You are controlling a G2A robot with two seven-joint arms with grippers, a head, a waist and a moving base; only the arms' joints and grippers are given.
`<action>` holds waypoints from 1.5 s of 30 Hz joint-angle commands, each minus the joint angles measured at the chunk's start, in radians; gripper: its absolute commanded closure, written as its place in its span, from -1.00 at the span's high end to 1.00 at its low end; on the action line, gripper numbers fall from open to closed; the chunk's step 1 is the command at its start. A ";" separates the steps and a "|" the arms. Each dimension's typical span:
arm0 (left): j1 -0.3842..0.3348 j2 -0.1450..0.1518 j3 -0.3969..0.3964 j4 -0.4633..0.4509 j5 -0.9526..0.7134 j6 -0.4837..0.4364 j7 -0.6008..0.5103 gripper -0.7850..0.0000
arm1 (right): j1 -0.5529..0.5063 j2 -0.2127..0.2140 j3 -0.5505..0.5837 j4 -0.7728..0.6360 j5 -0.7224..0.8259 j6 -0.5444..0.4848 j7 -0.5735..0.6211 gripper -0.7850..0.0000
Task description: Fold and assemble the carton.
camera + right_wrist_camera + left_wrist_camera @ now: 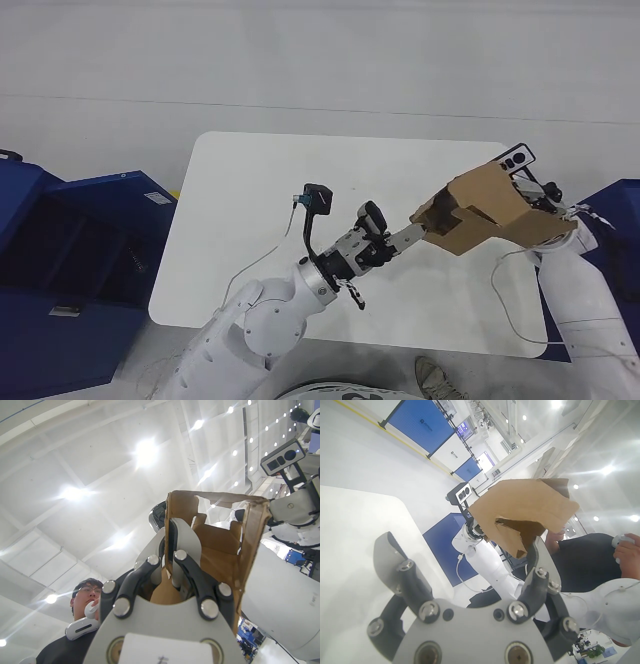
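Carton [490, 205] is in the air over the right end of the desk [260, 200]. Its long axis runs from my left hand [460, 542] to my right hand [170, 530]. Right hand pinches one wall. Left hand is spread at the open near end, one finger seemingly touching a flap. Next push likely goes along that axis.

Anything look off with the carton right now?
Yes. The carton looks worn. Its open rim is ragged and torn beside the right tool, which is clamped on one wall. The flap edge near the open left tool is jagged too.
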 commanded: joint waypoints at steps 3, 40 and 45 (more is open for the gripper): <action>-0.016 -0.005 -0.002 0.019 -0.032 0.056 -0.011 1.00 | 0.003 -0.001 0.001 0.003 0.005 0.009 0.000 -1.00; 0.142 0.002 -0.089 -0.056 -0.015 -0.109 0.085 1.00 | 0.012 -0.006 0.072 0.032 -0.123 -0.136 -0.018 -1.00; 0.183 0.008 -0.016 -0.087 0.247 -0.185 0.129 1.00 | 0.013 -0.010 0.072 0.029 -0.127 -0.144 -0.024 -1.00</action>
